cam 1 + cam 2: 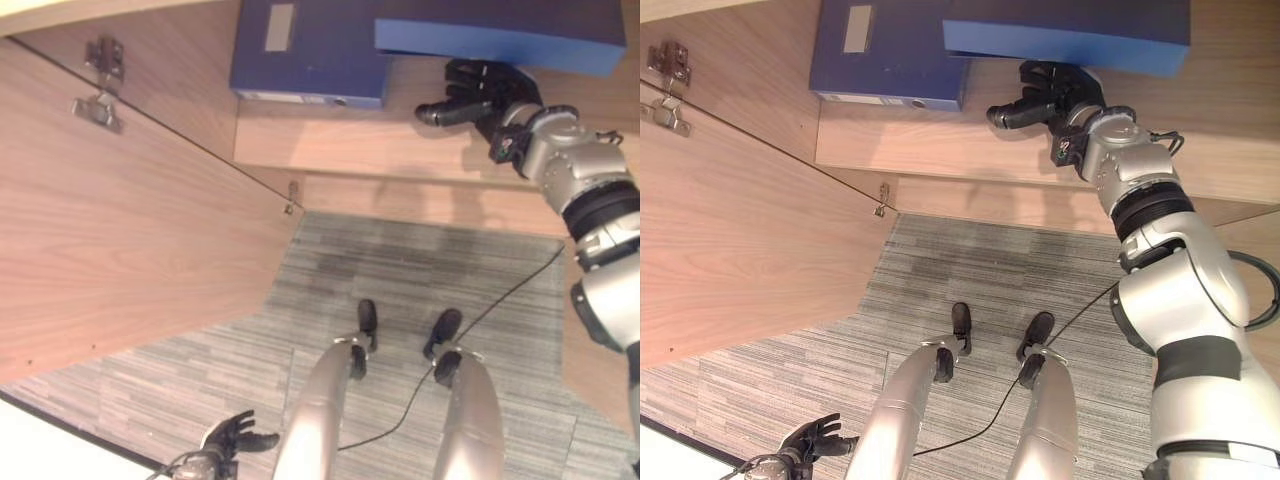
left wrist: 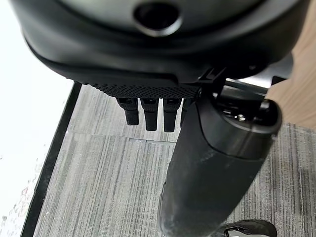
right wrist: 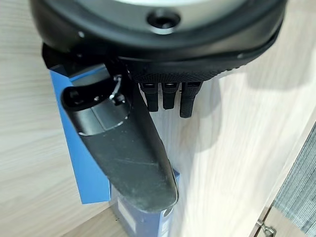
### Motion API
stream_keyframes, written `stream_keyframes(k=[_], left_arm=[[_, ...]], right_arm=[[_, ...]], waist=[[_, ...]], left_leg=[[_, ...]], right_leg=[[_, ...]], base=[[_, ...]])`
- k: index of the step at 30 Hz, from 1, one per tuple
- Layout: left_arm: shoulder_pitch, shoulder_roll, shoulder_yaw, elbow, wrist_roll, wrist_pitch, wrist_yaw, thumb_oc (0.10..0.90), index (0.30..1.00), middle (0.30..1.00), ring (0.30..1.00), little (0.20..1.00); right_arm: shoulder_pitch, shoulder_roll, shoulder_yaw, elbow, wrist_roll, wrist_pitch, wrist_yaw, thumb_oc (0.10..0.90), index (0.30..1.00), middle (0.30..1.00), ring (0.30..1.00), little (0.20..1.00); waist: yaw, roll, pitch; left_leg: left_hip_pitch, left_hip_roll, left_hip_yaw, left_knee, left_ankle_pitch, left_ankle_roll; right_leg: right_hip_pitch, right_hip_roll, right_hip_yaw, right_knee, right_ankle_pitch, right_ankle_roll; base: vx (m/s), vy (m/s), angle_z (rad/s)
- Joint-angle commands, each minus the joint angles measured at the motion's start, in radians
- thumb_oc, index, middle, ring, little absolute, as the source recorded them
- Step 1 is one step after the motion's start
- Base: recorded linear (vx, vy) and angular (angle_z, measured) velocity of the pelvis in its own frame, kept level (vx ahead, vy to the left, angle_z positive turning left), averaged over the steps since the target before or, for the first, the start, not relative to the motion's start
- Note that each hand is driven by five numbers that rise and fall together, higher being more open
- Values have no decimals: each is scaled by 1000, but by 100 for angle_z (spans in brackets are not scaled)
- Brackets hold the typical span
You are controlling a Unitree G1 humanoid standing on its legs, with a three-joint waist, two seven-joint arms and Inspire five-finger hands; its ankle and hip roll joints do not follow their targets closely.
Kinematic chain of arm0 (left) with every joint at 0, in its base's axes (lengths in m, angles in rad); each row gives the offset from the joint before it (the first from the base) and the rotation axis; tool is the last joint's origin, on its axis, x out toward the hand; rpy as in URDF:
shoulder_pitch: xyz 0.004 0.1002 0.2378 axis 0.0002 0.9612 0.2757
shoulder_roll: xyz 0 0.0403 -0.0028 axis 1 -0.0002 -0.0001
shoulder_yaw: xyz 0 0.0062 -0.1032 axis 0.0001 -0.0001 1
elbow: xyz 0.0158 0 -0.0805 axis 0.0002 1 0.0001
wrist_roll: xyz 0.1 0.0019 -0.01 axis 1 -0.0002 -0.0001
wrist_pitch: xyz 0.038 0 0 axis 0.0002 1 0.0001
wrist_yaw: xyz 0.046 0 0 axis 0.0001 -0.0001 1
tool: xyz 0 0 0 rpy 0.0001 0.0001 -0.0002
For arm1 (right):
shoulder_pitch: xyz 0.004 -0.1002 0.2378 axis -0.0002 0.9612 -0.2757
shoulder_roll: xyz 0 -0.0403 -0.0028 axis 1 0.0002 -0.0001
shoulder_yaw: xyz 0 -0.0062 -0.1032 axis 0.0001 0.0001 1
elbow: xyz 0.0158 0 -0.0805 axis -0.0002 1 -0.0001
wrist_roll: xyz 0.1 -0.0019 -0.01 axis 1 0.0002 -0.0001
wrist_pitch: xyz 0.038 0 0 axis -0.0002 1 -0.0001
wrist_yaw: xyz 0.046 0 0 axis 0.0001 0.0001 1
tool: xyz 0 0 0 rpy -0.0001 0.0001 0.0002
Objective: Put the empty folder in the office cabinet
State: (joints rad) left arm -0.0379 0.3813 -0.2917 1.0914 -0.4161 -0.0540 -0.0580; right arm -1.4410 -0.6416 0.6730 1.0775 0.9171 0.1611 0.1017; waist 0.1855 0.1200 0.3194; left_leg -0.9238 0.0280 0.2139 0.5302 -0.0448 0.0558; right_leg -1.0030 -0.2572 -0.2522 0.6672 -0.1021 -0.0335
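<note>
Two blue cardboard folders are at the wooden cabinet shelf (image 1: 330,140); the brighter blue empty folder (image 1: 500,35) lies just above the right hand (image 1: 480,95); whether the fingers are in contact with it is unclear. Left hand (image 1: 225,445) hangs open, idle.

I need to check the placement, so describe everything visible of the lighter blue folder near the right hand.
The lighter blue folder is a plain, stiff-looking binder tilted above the wooden cabinet shelf, its long edge facing out. It partly overlaps a darker blue folder with a pale label. The right hand sits just below its edge; actual contact is unclear.
</note>
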Motion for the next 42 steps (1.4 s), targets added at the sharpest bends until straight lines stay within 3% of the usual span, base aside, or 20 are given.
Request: stream_keyframes(k=[1,2,7,8,9,10,11,16,22,29,36,42], left_arm=[[48,89,28,105,47,1,20,800,900,900,900,900],[51,87,37,110,46,-1,27,800,900,900,900,900],[52,89,55,123,34,3,26,800,900,900,900,900],[41,96,63,125,23,10,15,800,900,900,900,900],[33,104,64,120,17,18,-1,800,900,900,900,900],[32,102,65,120,17,18,-1,800,900,900,900,900],[28,105,66,121,18,20,-6,800,900,900,900,900],[14,94,69,120,20,22,-11,800,900,900,900,900],[-16,87,60,112,21,18,-15,800,900,900,900,900],[-16,79,53,100,12,9,-8,800,900,900,900,900],[-33,74,69,125,35,21,-20,800,900,900,900,900],[-34,67,67,126,33,19,-18,800,900,900,900,900]], right_arm=[[-9,18,-91,-110,175,-119,9,800,900,900,900,900],[-9,23,-128,-122,207,-145,2,800,900,900,900,900],[-16,24,-120,-109,197,-141,7,800,900,900,900,900],[-56,-18,-22,-64,54,-104,23,800,900,900,900,900],[-91,-58,125,-12,-178,-47,55,800,900,900,900,900],[-95,-57,127,-9,-180,-47,57,800,900,900,900,900],[-106,-68,205,9,-311,-23,88,800,900,900,900,900],[-132,-72,431,-20,-713,-2,173,800,900,900,900,900],[-110,-78,471,43,-815,-3,221,800,900,900,900,900],[-121,-75,521,233,-1086,-9,205,800,900,900,900,900],[-38,-87,518,65,-1058,-8,289,800,900,900,900,900],[-10,-79,493,99,-1069,-7,284,800,900,900,900,900]], waist=[[48,-2,30],[53,1,28],[59,2,28],[51,-5,28],[38,-18,30],[37,-15,32],[30,-23,32],[-2,-41,32],[-5,-41,35],[16,-33,35],[7,-43,53],[9,-41,61]], left_leg=[[40,-8,-52,-83,-48,-41],[43,-9,-53,-86,-49,-40],[44,-10,-53,-85,-47,-39],[43,-8,-49,-87,-44,-39],[41,-5,-47,-92,-39,-39],[41,-5,-47,-92,-39,-39],[40,-3,-46,-96,-36,-40],[34,-2,-46,-105,-33,-43],[32,-3,-49,-112,-30,-44],[38,-12,-54,-132,-22,-42],[56,-12,-53,-153,-16,-42],[59,-10,-53,-154,-12,-43]], right_leg=[[71,22,32,-12,-77,83],[73,23,32,-12,-77,83],[74,21,32,-9,-78,82],[70,20,32,-11,-73,81],[69,20,30,-20,-65,76],[69,20,29,-20,-65,76],[68,20,28,-24,-61,74],[68,25,25,-44,-53,72],[67,21,22,-49,-50,75],[72,21,21,-60,-43,80],[84,25,19,-73,-43,78],[90,24,16,-81,-38,77]], base=[[0,0,0],[0,0,0],[0,0,0],[-23,30,2],[-23,31,2],[-24,38,1],[0,0,0],[-9,24,-5],[0,0,0],[1,0,1],[-1,-2,0],[0,0,0]])
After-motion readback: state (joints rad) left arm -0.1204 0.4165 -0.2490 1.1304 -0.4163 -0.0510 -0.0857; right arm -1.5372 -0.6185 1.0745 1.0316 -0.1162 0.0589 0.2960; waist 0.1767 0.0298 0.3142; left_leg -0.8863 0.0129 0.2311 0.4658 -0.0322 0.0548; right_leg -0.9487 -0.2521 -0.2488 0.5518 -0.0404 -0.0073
